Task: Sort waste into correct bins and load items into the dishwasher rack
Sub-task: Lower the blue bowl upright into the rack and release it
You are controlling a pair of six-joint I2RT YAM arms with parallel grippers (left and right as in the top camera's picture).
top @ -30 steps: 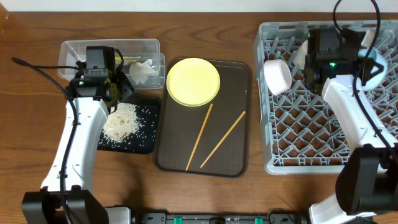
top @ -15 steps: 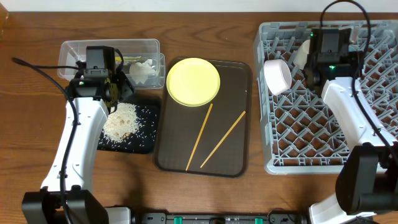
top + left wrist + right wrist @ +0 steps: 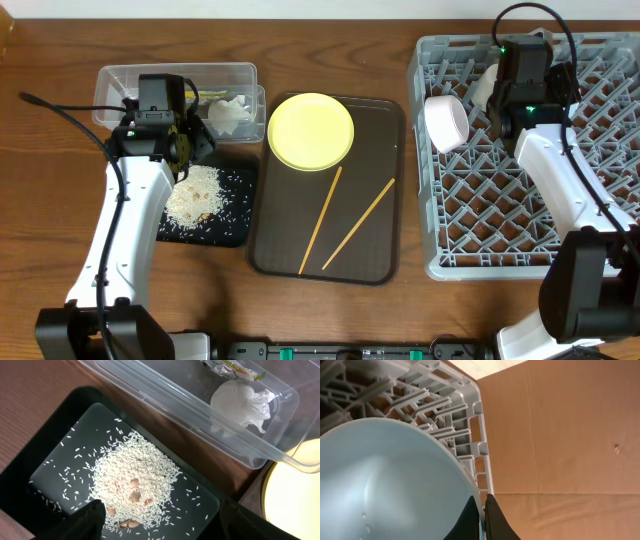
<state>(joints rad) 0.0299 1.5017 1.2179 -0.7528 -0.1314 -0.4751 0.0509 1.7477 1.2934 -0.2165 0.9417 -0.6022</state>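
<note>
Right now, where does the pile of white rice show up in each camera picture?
Overhead: rice left of centre, on the black tray.
Left wrist: rice fills the middle, same tray.
Right wrist: not in it.
Shared landmark: the crumpled tissue in the clear tub beside the tray.

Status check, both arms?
Left claw open over loose white rice in shallow black tray. Right claw shut on light-blue bowl rim, at grey plastic rack corner. No obstruction seen.
</note>
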